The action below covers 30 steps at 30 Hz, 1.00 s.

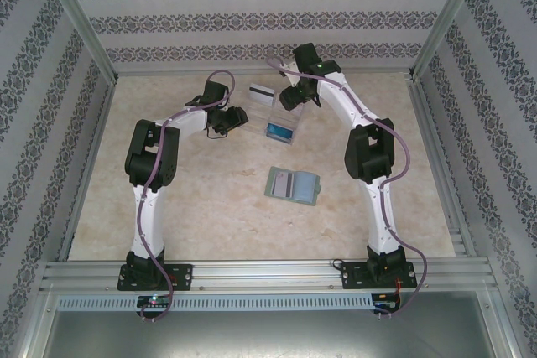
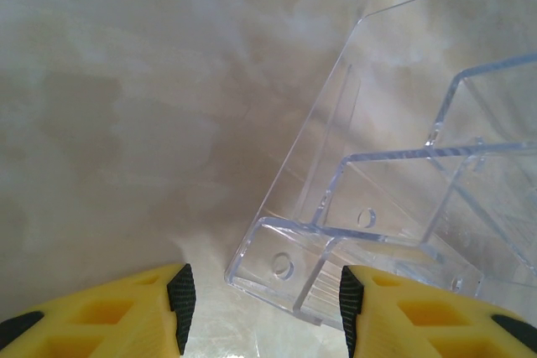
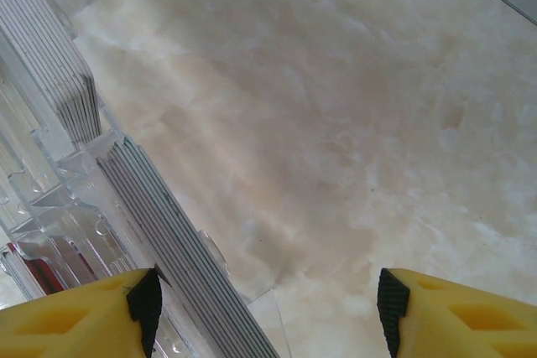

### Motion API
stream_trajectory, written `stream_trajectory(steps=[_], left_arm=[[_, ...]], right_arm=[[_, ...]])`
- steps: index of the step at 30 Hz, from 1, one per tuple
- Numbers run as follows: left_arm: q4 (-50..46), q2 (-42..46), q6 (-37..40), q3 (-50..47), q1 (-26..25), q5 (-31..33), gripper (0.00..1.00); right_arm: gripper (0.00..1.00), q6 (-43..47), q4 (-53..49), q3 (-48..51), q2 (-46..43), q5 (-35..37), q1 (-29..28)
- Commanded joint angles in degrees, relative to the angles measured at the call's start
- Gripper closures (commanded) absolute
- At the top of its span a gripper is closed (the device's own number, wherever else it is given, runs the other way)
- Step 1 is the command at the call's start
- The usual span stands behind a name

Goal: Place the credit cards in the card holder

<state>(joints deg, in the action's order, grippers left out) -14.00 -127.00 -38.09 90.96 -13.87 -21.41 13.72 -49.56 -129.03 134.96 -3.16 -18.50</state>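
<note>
The grey-green card holder (image 1: 292, 184) lies open on the table's middle, with a pale striped card on its left half. A white-grey card with a black stripe (image 1: 262, 92) and a blue card (image 1: 281, 130) stand in the clear tray (image 1: 284, 111). In the right wrist view, cards stacked on edge (image 3: 172, 236) run past my left fingertip (image 3: 144, 301). My right gripper (image 3: 264, 303) is open beside the tray's right side, over bare table. My left gripper (image 2: 264, 308) is open at the tray's left, and the tray's near corner (image 2: 281, 266) lies just ahead of its pads.
The clear compartmented tray (image 2: 403, 165) sits at the back middle between both grippers. A second stack of card edges (image 3: 50, 56) stands farther along it. Metal rails edge the table, with patterned walls behind. Bare marbled tabletop surrounds the holder.
</note>
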Motion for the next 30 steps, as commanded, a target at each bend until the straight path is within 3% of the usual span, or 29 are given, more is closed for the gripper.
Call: stream_trajectory(steps=[1,30], left_arm=[[-0.85,-0.88,0.21,-1.77,-0.21,-0.93,0.48],[-0.59,-0.84,0.2,-2.14,-0.26,-1.23,0.48]], right_arm=[[0.3,-0.62,0.34,-1.3,-2.15,1.39,0.66],[0.61,-1.78,0.76,-0.81,-4.44,-1.15,1.54]])
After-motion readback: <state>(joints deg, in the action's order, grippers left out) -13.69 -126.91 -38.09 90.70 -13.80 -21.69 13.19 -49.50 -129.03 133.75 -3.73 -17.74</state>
